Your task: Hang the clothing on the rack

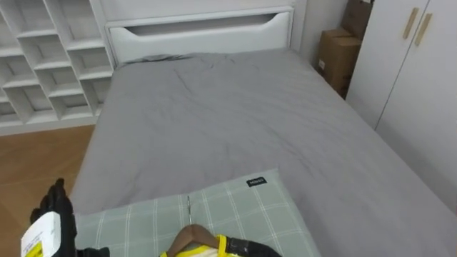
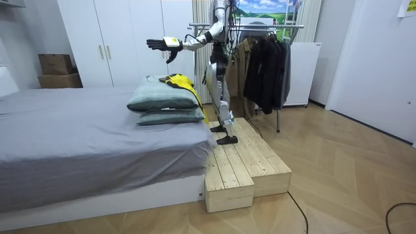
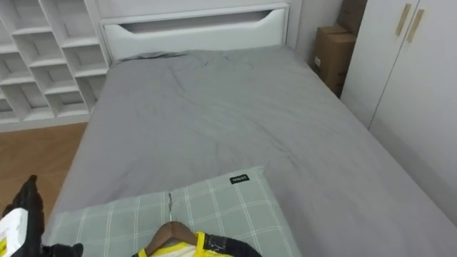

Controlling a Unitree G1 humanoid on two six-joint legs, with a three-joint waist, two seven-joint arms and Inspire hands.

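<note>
Bed (image 1: 235,121): is lying under a lightly creased grey sheet, reaching back to the white headboard (image 1: 200,32) at the far end.
Pillow (image 1: 243,207): green checked, is resting on the near end of the bed.
Hanger (image 1: 191,235): wooden, is lying on the pillow's near edge with a yellow and black garment (image 1: 207,248) on it.
Left hand (image 1: 57,218): is hovering at the near left, beside the pillow, fingers (image 1: 57,194) stretching straight.
Shelves (image 1: 50,64): white, are standing far left.
Wardrobe (image 1: 407,78): white, is standing right, with cardboard boxes (image 1: 337,57) beyond it.
</note>
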